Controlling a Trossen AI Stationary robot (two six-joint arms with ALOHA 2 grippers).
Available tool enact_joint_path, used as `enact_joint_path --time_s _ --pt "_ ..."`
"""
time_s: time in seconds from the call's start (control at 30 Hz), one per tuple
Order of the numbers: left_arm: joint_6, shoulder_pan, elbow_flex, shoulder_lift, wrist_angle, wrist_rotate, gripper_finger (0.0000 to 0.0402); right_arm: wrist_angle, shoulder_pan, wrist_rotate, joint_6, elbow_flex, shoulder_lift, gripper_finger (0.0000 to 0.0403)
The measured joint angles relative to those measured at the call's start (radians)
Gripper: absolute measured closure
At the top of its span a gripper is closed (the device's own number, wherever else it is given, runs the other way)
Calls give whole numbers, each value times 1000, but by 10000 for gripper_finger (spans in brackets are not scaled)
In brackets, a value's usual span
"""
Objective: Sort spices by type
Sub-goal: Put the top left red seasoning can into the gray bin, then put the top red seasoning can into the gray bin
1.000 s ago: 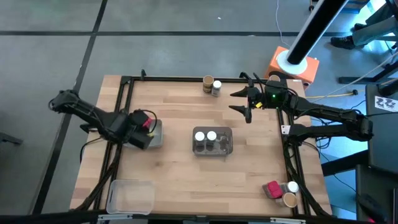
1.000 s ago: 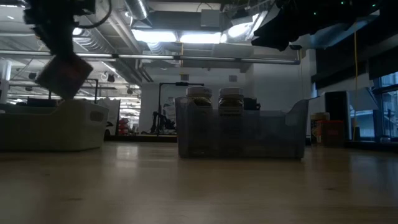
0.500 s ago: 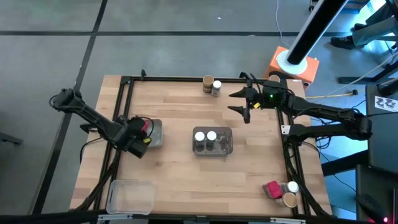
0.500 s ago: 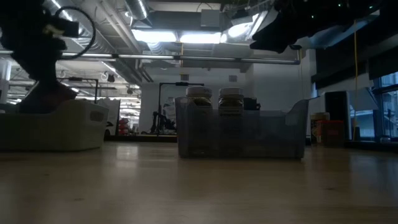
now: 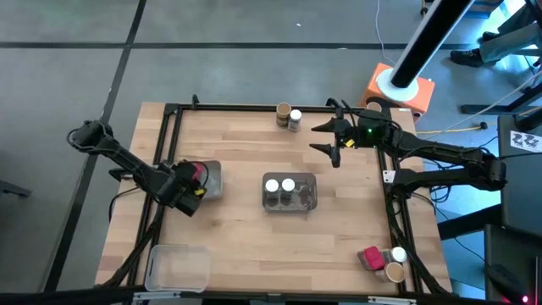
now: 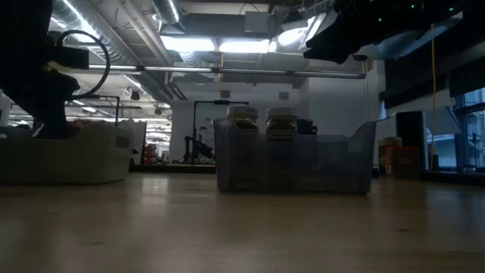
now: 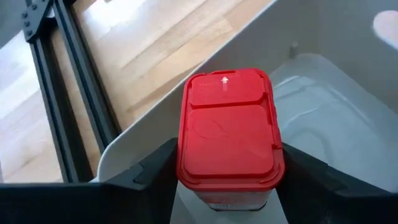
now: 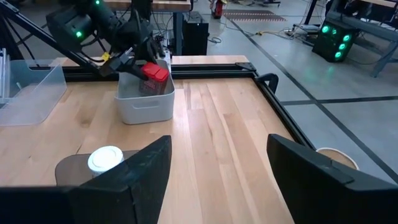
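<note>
Left pincer [image 7: 227, 186] apparently grips red packet [image 7: 229, 134] inside tray [image 7: 323, 118].

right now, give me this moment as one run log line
left hand: around red packet, lowering it into left tray | right hand: open, waiting at back right | centre tray: two white-lid jars
</note>
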Motion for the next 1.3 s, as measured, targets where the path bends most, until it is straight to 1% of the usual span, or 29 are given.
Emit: enact_joint_path --time_s 0.17,0.27,0.57,0.63,0.77,0.87,0.93,1.17,1.3 --pt "52 14 1 -2 20 36 159 -4 0 0 0 0 0 139" --pt "99 24 20 -17 17 41 156 -5 0 0 0 0 0 139" --pt "236 67 111 -99 -28 12 152 -5 0 0 0 0 0 139" --pt "272 79 137 -117 -25 -4 152 -5 0 0 0 0 0 139" --pt "350 98 193 -146 1 -78 152 -4 0 0 16 0 0 139" --pt "417 125 227 -161 64 -124 151 -3 0 0 40 0 0 139" --pt "484 153 239 -169 129 -133 151 -3 0 0 48 0 0 139" --pt "881 289 240 -174 507 -99 151 -2 0 0 59 0 2 139" --pt "1119 383 240 -158 683 -63 151 5 0 11 72 0 24 139"
